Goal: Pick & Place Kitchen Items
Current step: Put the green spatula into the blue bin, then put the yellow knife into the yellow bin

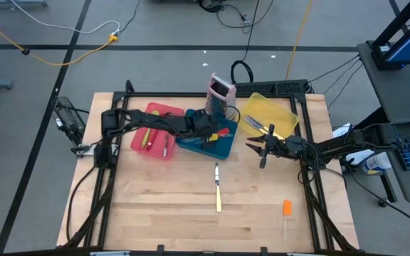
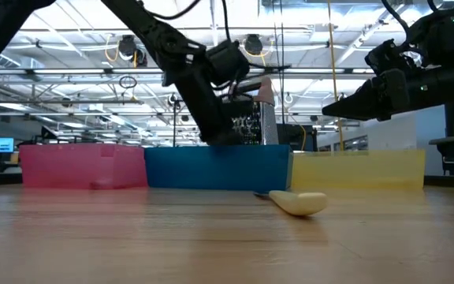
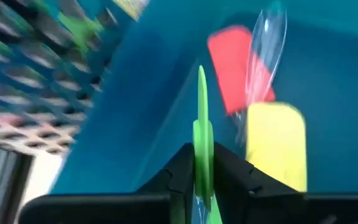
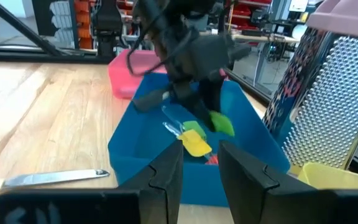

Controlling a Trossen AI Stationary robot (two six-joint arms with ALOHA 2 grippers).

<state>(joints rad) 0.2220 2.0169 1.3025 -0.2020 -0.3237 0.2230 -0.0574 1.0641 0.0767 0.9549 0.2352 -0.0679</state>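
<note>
My left gripper [image 1: 208,134] is inside the blue tray [image 1: 228,147], shut on a green utensil [image 3: 201,118]. Under it on the tray floor lie a red spatula [image 3: 232,59] and a yellow spatula [image 3: 277,146]. The right wrist view shows that gripper [image 4: 197,62] with the green blade [image 4: 222,123] below it. My right gripper [image 1: 256,151] hovers open and empty above the table, at the yellow tray's [image 1: 285,112] near edge. On the bare table lie a pale-handled knife [image 1: 218,188] and an orange spatula [image 1: 287,210]. My left gripper pinches the green utensil [image 3: 202,146] between its two fingers. It shows edge-on, its green length [image 3: 201,93] running out past the fingertips. The fingers slant down from above into the blue tray. The blade hangs just above the yellow spatula [image 4: 196,144]; whether it touches, I cannot tell.
The red tray [image 1: 139,136] holds a yellow and a red utensil. Metal cutlery [image 1: 256,126] lies in the yellow tray. The box grater [image 1: 219,92] stands behind the blue tray. The three trays sit side by side along the far half of the table.
</note>
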